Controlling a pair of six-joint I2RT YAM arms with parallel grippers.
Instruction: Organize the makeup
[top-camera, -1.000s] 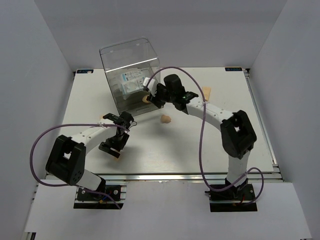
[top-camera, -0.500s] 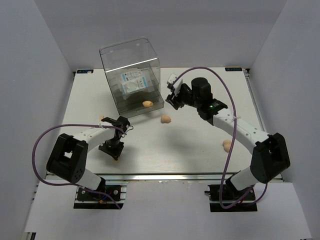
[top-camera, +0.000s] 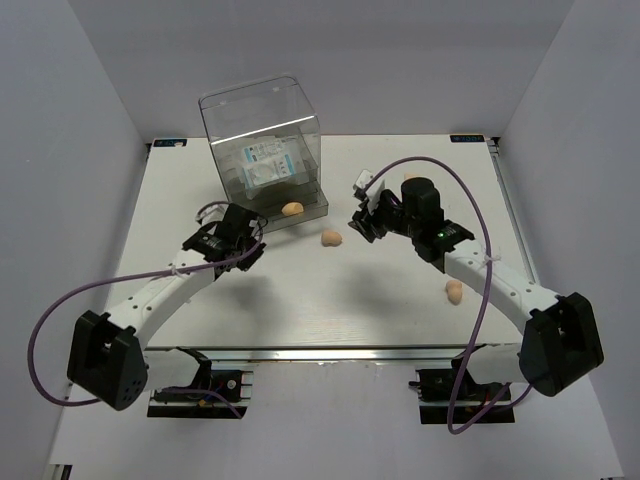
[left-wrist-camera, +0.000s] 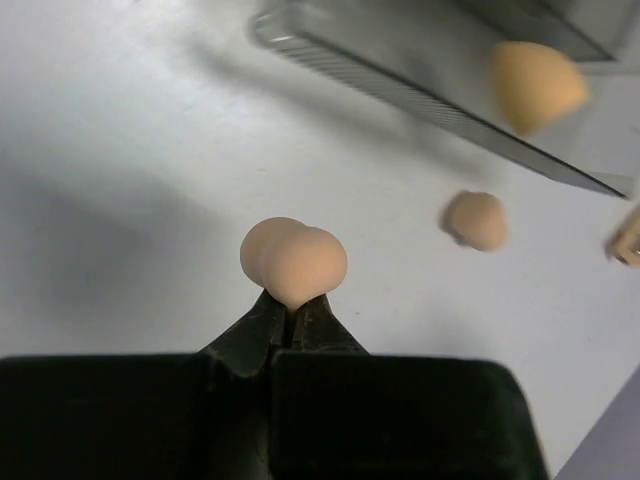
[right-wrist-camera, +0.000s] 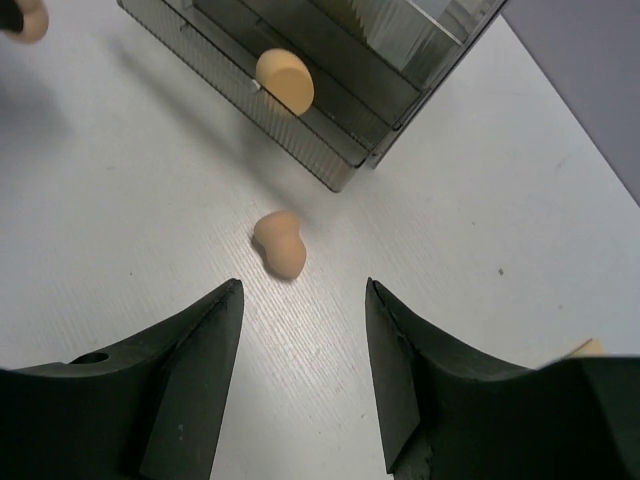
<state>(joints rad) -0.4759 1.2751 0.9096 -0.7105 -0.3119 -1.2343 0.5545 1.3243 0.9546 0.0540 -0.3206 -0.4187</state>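
Near the clear box's (top-camera: 255, 115) front edge, the left gripper (left-wrist-camera: 293, 305) pinches a sponge (left-wrist-camera: 295, 262) tight — the right gripper (right-wrist-camera: 300, 340) stands wide apart over a loose sponge (right-wrist-camera: 280, 243), open table (right-wrist-camera: 120, 230) all around it.

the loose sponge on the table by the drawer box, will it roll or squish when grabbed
Likely squishes: a matching sponge bulges where the left gripper pinches it. The loose sponge is rounded and waisted, so a nudge may roll it crookedly.

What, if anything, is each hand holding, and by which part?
The left hand pinches a peach egg-shaped sponge by its lower edge; the right hand is open, holding nothing.
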